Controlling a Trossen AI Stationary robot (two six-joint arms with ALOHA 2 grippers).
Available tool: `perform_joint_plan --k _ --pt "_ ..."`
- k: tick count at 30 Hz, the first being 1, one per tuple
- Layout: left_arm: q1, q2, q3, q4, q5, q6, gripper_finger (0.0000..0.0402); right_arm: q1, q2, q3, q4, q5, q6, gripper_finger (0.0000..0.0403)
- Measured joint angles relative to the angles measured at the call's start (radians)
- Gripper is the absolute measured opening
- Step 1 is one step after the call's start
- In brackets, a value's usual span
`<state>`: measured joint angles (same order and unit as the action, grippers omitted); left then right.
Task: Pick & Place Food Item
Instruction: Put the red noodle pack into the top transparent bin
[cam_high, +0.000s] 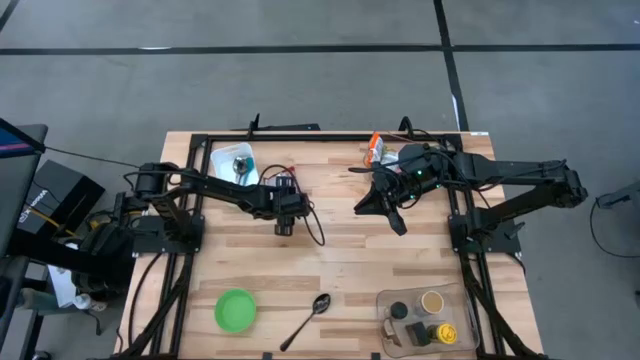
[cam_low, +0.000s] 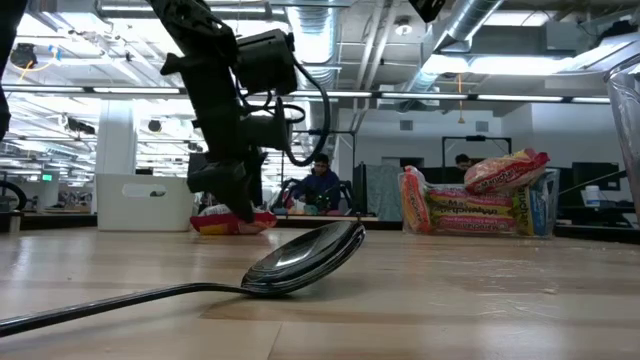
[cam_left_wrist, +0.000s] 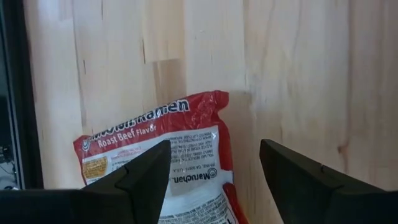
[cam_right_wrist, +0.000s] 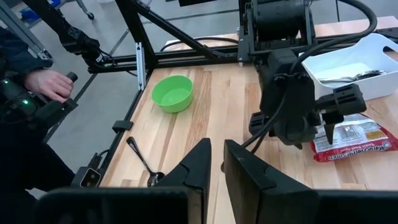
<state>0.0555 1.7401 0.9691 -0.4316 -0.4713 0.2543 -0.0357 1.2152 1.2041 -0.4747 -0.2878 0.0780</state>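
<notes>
Left tool (cam_high: 284, 226) hangs over the middle of the wooden table (cam_high: 340, 270), its two dark fingers (cam_left_wrist: 140, 177) spread wide with nothing between them; directly beneath sits a red ramen packet (cam_left_wrist: 165, 162), lying flat on the boards and printed "Roast Beef Flavor" — the fingers straddle its right-hand edge without visibly touching it. Seen from the right wrist, the same packet lies just beside the left arm's wrist housing, near a white tray (cam_right_wrist: 367, 59) that holds some metal cutlery; from table height the packet shows as a low red shape under the descending fingers.

Right tool (cam_high: 397, 222) is poised a little to the right of centre, well apart from the packet; its fingers (cam_right_wrist: 199, 168) stand almost together, only a thin gap between them, and they carry nothing.

Farther out, a spoon (cam_high: 308, 318) rests near the front edge of the table, bowl toward the centre; a green bowl (cam_high: 235, 309) sits to its left; a clear container (cam_high: 425, 318) at the front right holds several small items, among them something yellow. At the back of the table, near the right arm, stands an orange-and-white packet (cam_high: 374, 149); the low view shows a stack of noodle packets (cam_low: 480, 205) at the far side.

Beyond the table's edge, a person's hand (cam_right_wrist: 46, 84) grips a dark control handle — visible only in the right wrist view.
</notes>
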Motion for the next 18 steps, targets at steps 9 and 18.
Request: perform_joint_plan --k 9,18 --pt "0.0 0.003 0.0 0.009 0.0 -0.002 0.0197 0.0 0.0 0.0 0.004 0.0 0.0 0.004" --pt "0.01 0.003 -0.009 0.028 0.0 -0.007 0.0193 0.0 0.0 0.0 0.004 0.0 0.0 0.004"
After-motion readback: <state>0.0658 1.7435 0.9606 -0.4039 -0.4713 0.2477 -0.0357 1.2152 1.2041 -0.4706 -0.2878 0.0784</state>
